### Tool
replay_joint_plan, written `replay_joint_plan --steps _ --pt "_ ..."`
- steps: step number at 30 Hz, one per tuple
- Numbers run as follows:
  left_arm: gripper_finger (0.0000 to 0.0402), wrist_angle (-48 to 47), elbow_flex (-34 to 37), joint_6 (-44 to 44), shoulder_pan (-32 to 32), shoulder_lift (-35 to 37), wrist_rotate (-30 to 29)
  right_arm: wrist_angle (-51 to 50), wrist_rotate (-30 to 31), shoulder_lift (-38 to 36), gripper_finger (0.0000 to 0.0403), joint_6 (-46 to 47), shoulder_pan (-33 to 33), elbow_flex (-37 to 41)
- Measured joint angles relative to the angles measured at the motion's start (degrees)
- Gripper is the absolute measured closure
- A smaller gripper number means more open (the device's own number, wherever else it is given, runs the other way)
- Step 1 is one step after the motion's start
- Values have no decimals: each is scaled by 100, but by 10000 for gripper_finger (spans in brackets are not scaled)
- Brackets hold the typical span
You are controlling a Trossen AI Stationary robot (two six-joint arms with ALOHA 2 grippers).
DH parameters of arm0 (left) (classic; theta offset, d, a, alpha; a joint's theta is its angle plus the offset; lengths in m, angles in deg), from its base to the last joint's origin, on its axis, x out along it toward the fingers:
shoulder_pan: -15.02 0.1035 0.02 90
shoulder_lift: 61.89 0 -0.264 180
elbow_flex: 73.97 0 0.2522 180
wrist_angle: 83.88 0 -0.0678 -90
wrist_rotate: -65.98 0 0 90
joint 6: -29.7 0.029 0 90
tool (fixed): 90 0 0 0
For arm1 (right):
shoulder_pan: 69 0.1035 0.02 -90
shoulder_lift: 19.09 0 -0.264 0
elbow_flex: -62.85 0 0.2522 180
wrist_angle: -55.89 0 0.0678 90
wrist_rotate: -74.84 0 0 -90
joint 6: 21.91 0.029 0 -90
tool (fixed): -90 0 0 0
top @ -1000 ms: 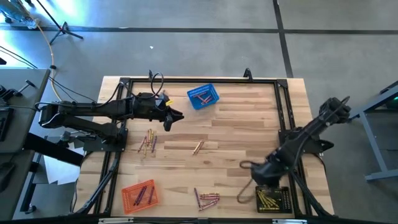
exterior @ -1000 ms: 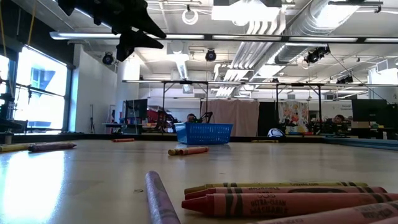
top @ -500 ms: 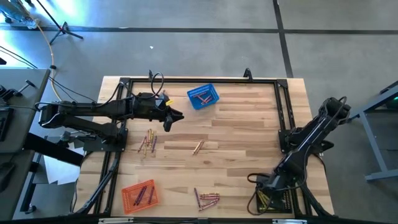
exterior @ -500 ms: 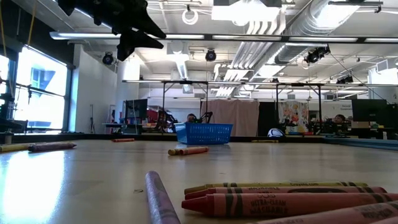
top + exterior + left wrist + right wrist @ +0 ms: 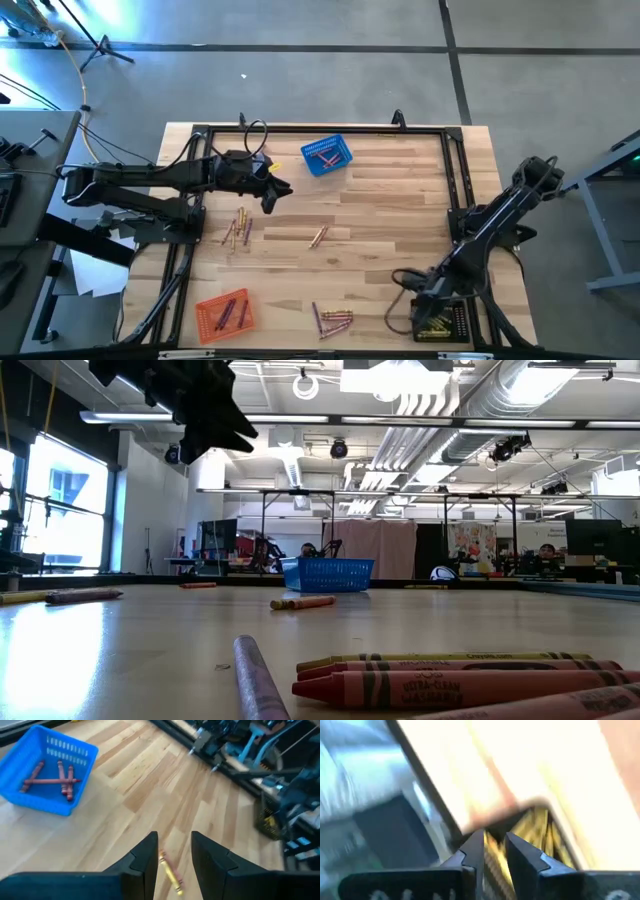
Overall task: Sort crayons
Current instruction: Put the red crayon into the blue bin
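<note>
1. Both arms are dark, near black, built of slim tubular links with bulkier housings at the joints.
2. A thin black cable curls in a loop above the left arm's wrist, and another trails from the right arm's wrist.
3. The left hand (image 5: pixel 172 862) ends in two flat, matte black fingers (image 5: pixel 145 857) with angular, stepped inner faces, set on a broad dark crossbar.
4. The right hand (image 5: pixel 492 852) has two black fingers (image 5: pixel 472 855) of the same wedge shape, its crossbar bearing faint pale lettering too blurred to read.
</note>
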State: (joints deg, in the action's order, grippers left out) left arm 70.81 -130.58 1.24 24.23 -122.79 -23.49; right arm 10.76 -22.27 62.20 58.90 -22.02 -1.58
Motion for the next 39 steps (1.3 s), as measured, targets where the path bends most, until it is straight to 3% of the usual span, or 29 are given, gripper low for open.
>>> replay_joint_plan --steps 7,10,18,25,39 --pt "300 -902 -1 202 441 -55 -1359 420 1915 0 337 -1045 -711 0" --pt "300 -1568 -1 114 852 -218 -1594 596 2202 0 337 -1465 -1214 0" --pt "300 -2151 -7 364 1800 -1164 -1598 591 1183 0 336 -1612 -2625 0" --pt "300 -2177 -371 526 2409 -1995 -1615 552 481 0 336 -2686 -3389 -2" --pt "300 -2655 -1218 454 2957 -3284 -1578 60 -149 0 336 -4692 -4774 -2"
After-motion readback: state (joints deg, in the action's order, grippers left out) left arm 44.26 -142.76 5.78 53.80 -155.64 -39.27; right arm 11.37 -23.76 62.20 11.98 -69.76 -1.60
